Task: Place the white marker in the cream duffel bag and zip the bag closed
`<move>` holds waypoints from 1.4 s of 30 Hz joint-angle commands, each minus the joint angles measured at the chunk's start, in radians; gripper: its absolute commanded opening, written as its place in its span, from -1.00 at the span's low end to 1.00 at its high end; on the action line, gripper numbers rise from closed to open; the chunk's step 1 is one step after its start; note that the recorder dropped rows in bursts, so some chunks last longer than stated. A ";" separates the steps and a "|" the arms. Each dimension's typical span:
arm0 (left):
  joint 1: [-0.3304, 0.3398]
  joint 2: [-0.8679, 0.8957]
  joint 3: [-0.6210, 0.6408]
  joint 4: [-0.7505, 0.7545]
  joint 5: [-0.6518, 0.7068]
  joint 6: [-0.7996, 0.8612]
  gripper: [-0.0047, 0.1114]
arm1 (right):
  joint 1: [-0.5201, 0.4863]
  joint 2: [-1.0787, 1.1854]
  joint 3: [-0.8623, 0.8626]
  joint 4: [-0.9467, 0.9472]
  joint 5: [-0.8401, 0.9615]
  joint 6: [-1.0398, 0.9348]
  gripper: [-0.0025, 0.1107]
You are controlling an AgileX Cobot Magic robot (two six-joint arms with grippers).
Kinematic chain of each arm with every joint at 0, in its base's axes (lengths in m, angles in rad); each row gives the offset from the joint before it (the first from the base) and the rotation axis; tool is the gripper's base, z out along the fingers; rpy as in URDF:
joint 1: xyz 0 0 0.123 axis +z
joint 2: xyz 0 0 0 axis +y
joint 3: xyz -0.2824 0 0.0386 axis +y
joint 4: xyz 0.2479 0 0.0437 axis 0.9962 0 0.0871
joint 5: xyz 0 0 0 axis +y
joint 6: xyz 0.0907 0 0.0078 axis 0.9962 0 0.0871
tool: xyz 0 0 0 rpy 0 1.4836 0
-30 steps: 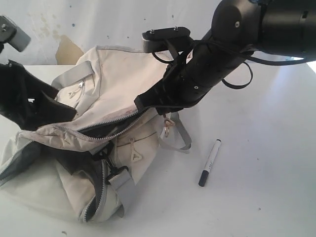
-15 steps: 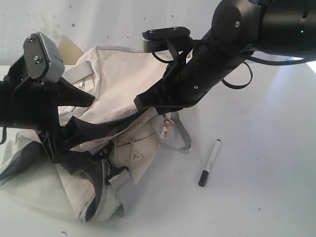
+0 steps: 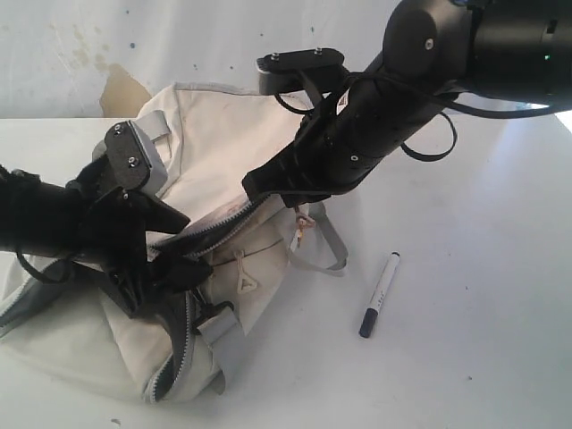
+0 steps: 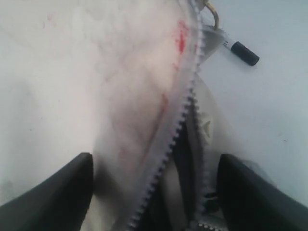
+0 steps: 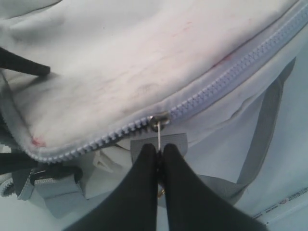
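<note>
Lower right of frame, your slim white black-capped marker (image 3: 380,294) lies unpacked. Your right gripper (image 5: 157,150) pinches the zipper pull (image 5: 159,132) on the soft cream fabric duffel bag (image 3: 223,134), likely tensioning the mouth, and the left gripper (image 4: 155,163) is spread wide.

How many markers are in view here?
1. The slim white marker with a black cap lies on the white table beside the cream fabric duffel bag; others could hide inside.
</note>
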State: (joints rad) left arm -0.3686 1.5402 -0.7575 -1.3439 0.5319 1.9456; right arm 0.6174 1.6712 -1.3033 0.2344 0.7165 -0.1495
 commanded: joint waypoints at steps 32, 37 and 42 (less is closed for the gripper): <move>0.060 -0.111 -0.013 0.223 0.086 -0.823 -0.91 | -0.051 0.066 0.001 -0.234 -0.028 0.110 -0.96; 0.143 -0.119 -0.013 0.252 0.067 -0.881 -0.91 | -0.101 0.095 0.001 -0.234 -0.177 0.129 -0.96; 0.157 -0.119 -0.013 0.252 0.064 -0.908 -0.91 | -0.120 0.135 0.001 -0.234 -0.400 0.131 -0.96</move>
State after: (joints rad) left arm -0.2255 1.4314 -0.7659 -1.1145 0.6190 1.0688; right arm 0.5248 1.7861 -1.3033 0.0282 0.4549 -0.0303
